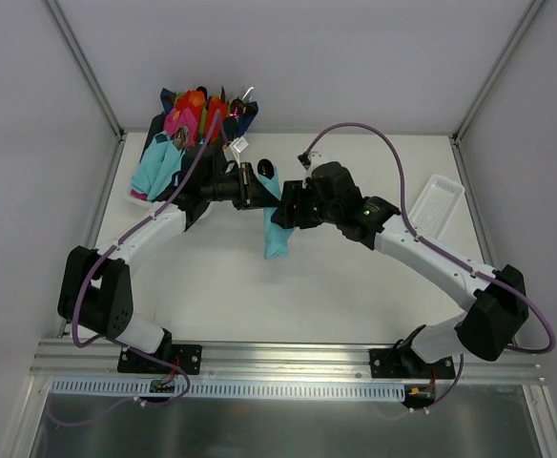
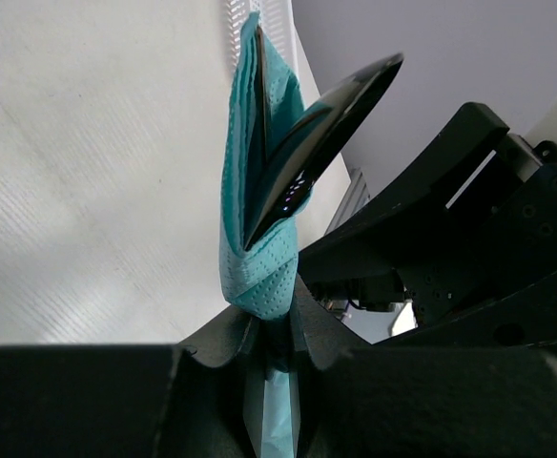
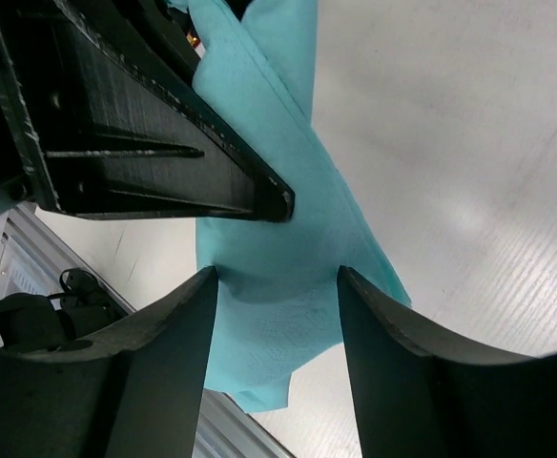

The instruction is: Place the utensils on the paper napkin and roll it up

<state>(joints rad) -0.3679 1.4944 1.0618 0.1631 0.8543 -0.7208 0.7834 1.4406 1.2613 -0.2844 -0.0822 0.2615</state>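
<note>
The teal paper napkin [image 1: 277,234] hangs above the table as a loose, partly rolled bundle between the two arms. My left gripper [image 1: 257,187] is shut on its upper part; in the left wrist view the fingers pinch the roll [image 2: 252,210] at the left gripper [image 2: 277,320]. A dark glossy utensil [image 2: 328,134] sticks out of the roll's top, and its tip [image 1: 264,169] shows from above. My right gripper [image 3: 277,277] is open, one finger on each side of the napkin's [image 3: 288,229] wider hanging part. Another dark, thin utensil shows inside the roll's open top.
A container of pink, red and navy napkin rolls [image 1: 202,114] stands at the back left, with loose teal sheets [image 1: 156,170] in front of it. A white tray [image 1: 436,205] lies at the right. Metal frame posts and walls border the table.
</note>
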